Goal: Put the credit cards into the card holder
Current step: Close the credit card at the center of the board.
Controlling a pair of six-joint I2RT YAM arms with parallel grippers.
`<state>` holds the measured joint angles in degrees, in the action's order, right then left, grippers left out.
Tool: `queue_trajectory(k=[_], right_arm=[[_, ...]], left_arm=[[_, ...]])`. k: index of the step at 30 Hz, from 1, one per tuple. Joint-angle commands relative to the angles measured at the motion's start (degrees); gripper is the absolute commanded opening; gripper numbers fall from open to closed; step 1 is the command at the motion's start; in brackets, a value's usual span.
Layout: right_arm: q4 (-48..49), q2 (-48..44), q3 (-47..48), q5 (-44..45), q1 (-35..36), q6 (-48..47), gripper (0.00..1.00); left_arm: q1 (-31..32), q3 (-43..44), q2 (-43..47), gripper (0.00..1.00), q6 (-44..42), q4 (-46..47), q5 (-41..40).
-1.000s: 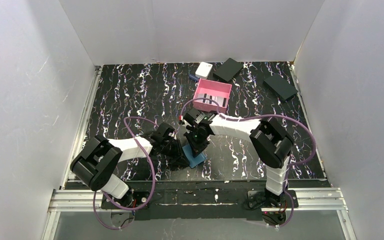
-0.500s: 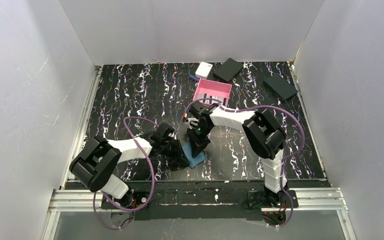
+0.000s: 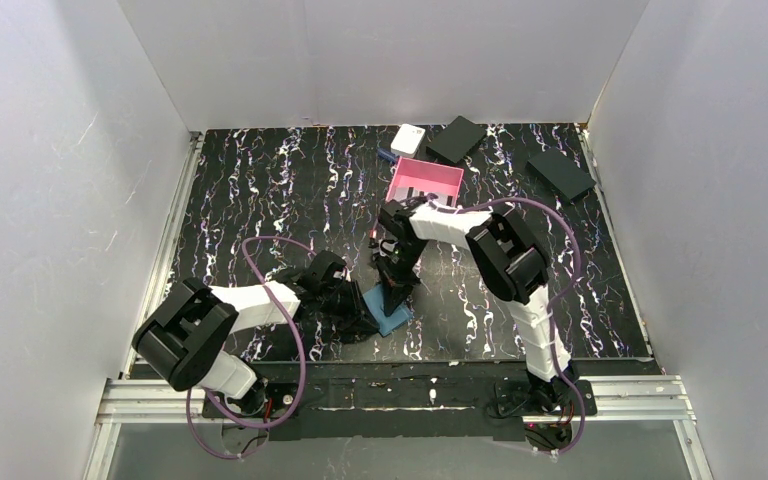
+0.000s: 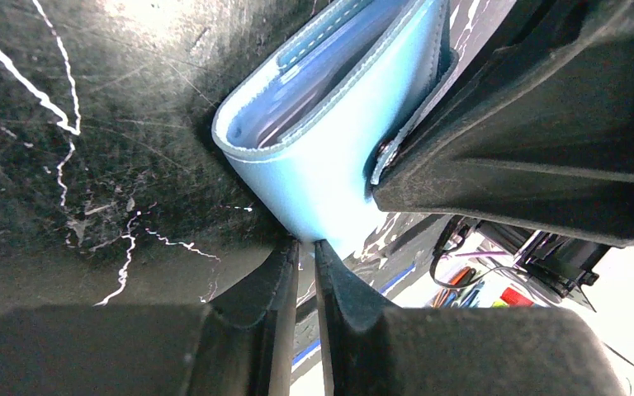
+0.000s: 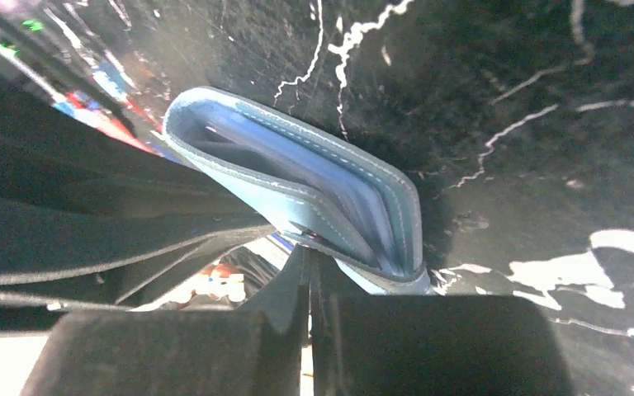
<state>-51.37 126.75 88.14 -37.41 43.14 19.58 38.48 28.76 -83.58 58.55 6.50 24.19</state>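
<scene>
Where the pink tray sits toward the far side of the worktop, pale credit cards with dark stripes are seen lying in it, partly covered by the right arm. The card holder is found near the front edge, between both arms. It is a blue folded wallet with pale stitching, its lighter slotted layers bowed apart, and whether any slot is filled cannot be told. The left end effector is drawn to a thin slit, nipped on the wallet's cover edge. The right end effector is pressed together on the opposite flap.
</scene>
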Motion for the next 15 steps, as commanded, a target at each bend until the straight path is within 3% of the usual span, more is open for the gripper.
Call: queue_trajectory(k=[1, 5, 15], right_arm=[[5.92, 11.16, 3.57, 35.48, 4.46, -5.72, 0.01], [1.65, 16.23, 7.71, 39.58, 4.85, -7.9, 0.02], [-5.59, 26.5, 20.35, 39.54, 4.89, -14.83, 0.02]], left_arm=[[0.13, -0.3, 1.8, 0.12, -0.63, 0.97, -2.7], [0.18, -0.82, 2.79, 0.12, -0.74, 0.98, -2.92], [0.19, -2.1, 5.5, 0.12, -0.68, 0.97, -2.49]])
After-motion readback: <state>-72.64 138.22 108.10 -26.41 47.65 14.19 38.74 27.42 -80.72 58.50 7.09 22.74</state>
